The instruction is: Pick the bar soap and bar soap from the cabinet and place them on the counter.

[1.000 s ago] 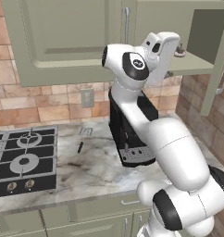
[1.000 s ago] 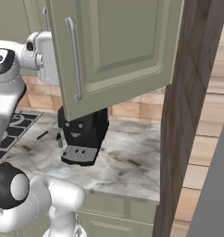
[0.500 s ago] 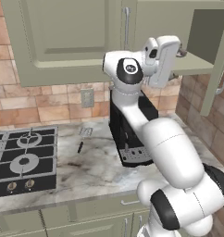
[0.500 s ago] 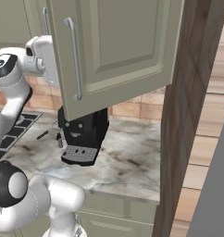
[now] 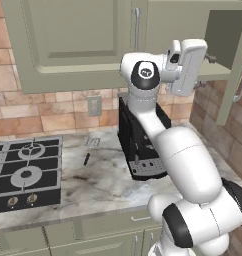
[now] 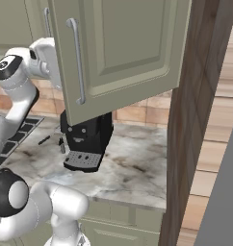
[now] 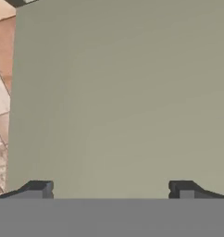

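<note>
The sage-green cabinet [image 5: 68,45] hangs above the counter [image 5: 98,185], and its right door [image 6: 128,48] is swung open. My gripper [image 5: 204,71] is raised at the lower front edge of the open compartment [image 5: 224,35]. Its jaws stand wide open with nothing between them. In the hand view my gripper [image 7: 110,189] faces a flat sage-green surface close up, with the dark fingertips [image 7: 37,189] far apart. Both bar soaps are hidden from every view. In the right base view the open door covers part of the hand.
A black coffee machine [image 5: 143,145] stands on the counter [image 6: 133,168] below my arm. To the left lies the black gas hob [image 5: 23,170], with a small dark utensil [image 5: 86,159] beside it. A brown tiled wall bounds the right.
The hand has swung right and turned more upright, ending closer to the open compartment's lower edge. The jaws stayed open. The base views have not shifted.
</note>
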Tool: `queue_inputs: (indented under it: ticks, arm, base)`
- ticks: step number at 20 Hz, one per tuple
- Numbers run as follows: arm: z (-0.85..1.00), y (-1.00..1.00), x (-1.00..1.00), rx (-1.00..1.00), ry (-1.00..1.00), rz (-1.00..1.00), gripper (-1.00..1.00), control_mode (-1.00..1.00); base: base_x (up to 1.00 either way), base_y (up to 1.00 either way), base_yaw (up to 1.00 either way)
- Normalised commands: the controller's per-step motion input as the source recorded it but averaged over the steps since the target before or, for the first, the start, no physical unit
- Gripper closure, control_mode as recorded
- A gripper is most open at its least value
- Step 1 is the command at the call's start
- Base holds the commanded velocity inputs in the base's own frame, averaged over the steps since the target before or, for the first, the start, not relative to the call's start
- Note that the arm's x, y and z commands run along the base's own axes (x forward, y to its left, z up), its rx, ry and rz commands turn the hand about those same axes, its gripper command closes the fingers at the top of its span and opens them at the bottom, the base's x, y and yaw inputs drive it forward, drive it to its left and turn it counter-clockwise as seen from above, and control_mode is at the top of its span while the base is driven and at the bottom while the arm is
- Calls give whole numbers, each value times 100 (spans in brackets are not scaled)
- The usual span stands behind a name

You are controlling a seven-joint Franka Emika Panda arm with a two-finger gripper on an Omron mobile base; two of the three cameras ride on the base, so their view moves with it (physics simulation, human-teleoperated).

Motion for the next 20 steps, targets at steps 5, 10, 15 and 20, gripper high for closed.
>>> queue_inputs:
  ticks: [5, 10, 15, 20]
  arm:
    - [0, -32, -36, 0, -4, -9, -100, -100]
    - [0, -36, -36, 0, -2, -8, -100, -100]
    - [0, -38, -38, 0, -2, -8, -100, -100]
    - [0, -39, -47, 0, -6, -8, -100, -100]
  base:
    - [0, 0, 0]
    - [0, 0, 0]
    - [0, 0, 0]
    - [0, 0, 0]
